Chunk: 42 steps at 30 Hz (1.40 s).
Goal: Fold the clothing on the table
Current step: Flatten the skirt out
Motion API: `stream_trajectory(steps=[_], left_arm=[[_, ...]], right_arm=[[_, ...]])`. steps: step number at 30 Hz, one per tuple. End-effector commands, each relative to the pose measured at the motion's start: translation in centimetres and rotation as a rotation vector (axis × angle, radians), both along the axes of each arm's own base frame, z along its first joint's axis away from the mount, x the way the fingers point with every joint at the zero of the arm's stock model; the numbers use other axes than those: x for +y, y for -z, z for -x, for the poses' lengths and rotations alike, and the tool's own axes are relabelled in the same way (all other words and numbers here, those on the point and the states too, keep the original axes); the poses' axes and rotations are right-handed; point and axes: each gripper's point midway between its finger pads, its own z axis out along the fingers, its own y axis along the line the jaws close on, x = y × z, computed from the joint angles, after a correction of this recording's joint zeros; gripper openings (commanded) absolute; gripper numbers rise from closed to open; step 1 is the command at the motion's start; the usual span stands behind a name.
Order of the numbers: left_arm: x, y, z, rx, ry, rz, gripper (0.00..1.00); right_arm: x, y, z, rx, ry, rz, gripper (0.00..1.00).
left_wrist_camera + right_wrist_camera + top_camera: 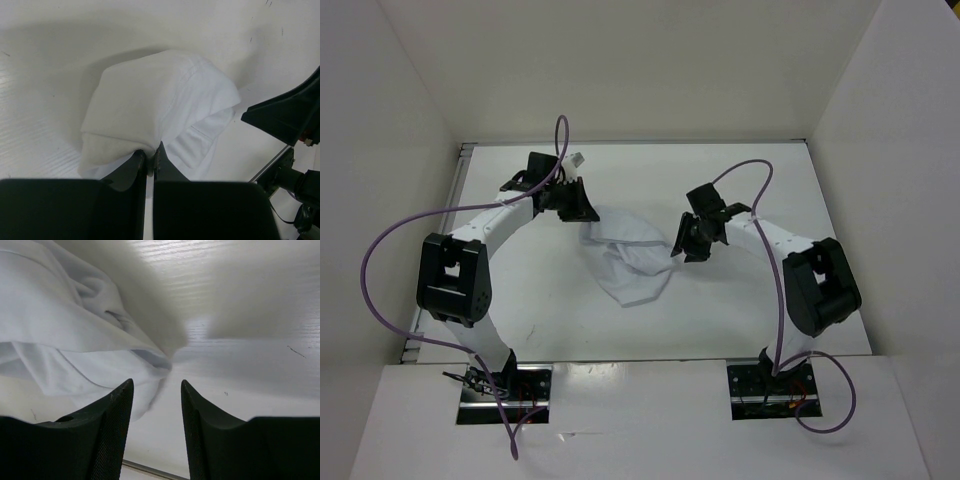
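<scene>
Clothing runs lengthwise from left gripper toward near-right.

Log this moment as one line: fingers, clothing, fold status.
left fingers: shut on clothing edge | right fingers: open, beside clothing, empty | clothing: bunched on table | fold: not done

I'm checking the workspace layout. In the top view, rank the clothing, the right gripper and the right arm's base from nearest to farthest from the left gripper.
Measured from the left gripper:
1. The clothing: pinched in its jaws, spreading toward the table's middle.
2. The right gripper: across the cloth, on the right.
3. The right arm's base: at the near edge, right side.
</scene>
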Motion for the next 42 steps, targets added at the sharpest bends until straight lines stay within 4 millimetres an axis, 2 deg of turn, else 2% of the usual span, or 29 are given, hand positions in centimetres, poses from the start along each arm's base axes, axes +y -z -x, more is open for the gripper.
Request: stream_trajectory(steps=[1,5,9,12,14,15,18,19,21,22,23,25,26,27,28,29,31,33,36,37,38,40,41,42], left_arm=[[0.1,-1.6,-0.1,-0.054,0.019,0.017,0.0],[0.4,-1.6,-0.2,-0.054,0.01,0.017,0.0],[0.3,-1.3,0.1,-0.043,0.016,0.022,0.0],[0.3,-1.3,0.1,-0.043,0.016,0.022,0.0],[0.2,-1.4,0.2,-0.042,0.022,0.029,0.0],[0.2,-1.1,0.2,-0.041,0.022,0.028,0.0],[0.3,-0.8,0.4,-0.032,0.022,0.027,0.0],[0.3,-0.8,0.4,-0.032,0.022,0.027,0.0],[0.3,-0.6,0.7,-0.018,0.022,0.024,0.0],[0.7,-0.6,0.5,-0.025,0.019,0.019,0.0],[0.6,-0.9,0.7,-0.024,0.035,0.02,0.0],[1.6,-3.0,0.4,-0.058,0.032,0.041,0.0],[1.9,-3.9,0.6,-0.062,0.04,0.054,0.0],[2.2,-6.3,0.2,-0.117,0.045,0.079,0.0],[2.7,-7.7,0.3,-0.137,0.057,0.126,0.0],[2.9,-9.1,0.8,-0.146,0.057,0.166,0.0],[2.7,-11.1,1.2,-0.175,0.099,0.257,0.0],[3.2,-12.1,1.5,-0.174,0.092,0.288,0.0],[3.2,-10.8,2.3,-0.133,0.085,0.29,0.0],[3.1,-10.3,2.7,-0.114,0.093,0.3,0.0],[3.0,-8.9,3.6,-0.062,0.091,0.309,0.0],[2.8,-8.0,5.1,-0.02,0.107,0.324,0.0],[2.6,-8.0,6.0,-0.016,0.126,0.334,0.0],[2.6,-6.9,7.2,0.024,0.131,0.341,0.0]], right_arm=[[0.3,1.7,0.5,0.037,-0.001,0.011,0.48],[0.6,2.9,0.8,0.059,-0.002,0.017,0.48],[1.6,3.4,-0.3,0.03,-0.008,-0.029,0.46],[2.6,3.6,-1.2,0.008,-0.012,-0.069,0.4],[3.1,3.7,-1.6,0.005,-0.022,-0.088,0.35],[3.2,4.6,-1.7,0.014,-0.021,-0.084,0.33],[3.4,5.3,-2.2,0.014,-0.021,-0.084,0.15],[3.5,5.4,-2.4,0.016,-0.021,-0.083,0.04],[2.5,4.8,-2.6,-0.005,-0.012,-0.027,0.0],[2.2,2.1,-3.5,-0.078,-0.022,-0.013,0.0],[0.7,0.8,-4.4,-0.131,0.016,0.062,0.0],[-2.0,-3.7,-4.7,-0.188,0.064,0.161,0.0],[-3.1,-5.2,-4.8,-0.216,0.072,0.212,0.0],[-5.4,-7.9,-6.0,-0.276,0.142,0.276,0.0],[-6.9,-9.8,-5.2,-0.286,0.172,0.31,0.0],[-8.5,-12.0,-5.6,-0.334,0.214,0.358,0.0],[-10.3,-14.5,-4.7,-0.374,0.249,0.396,0.0],[-11.1,-15.9,-4.2,-0.403,0.253,0.422,0.0],[-11.3,-16.4,-3.1,-0.4,0.244,0.408,0.0],[-11.3,-16.0,-2.6,-0.375,0.229,0.409,0.0],[-11.2,-16.3,-2.0,-0.381,0.222,0.389,0.0],[-11.1,-15.5,-0.5,-0.341,0.191,0.374,0.0],[-11.1,-16.1,0.2,-0.35,0.197,0.349,0.0],[-11.0,-16.2,0.6,-0.353,0.189,0.332,0.0]])
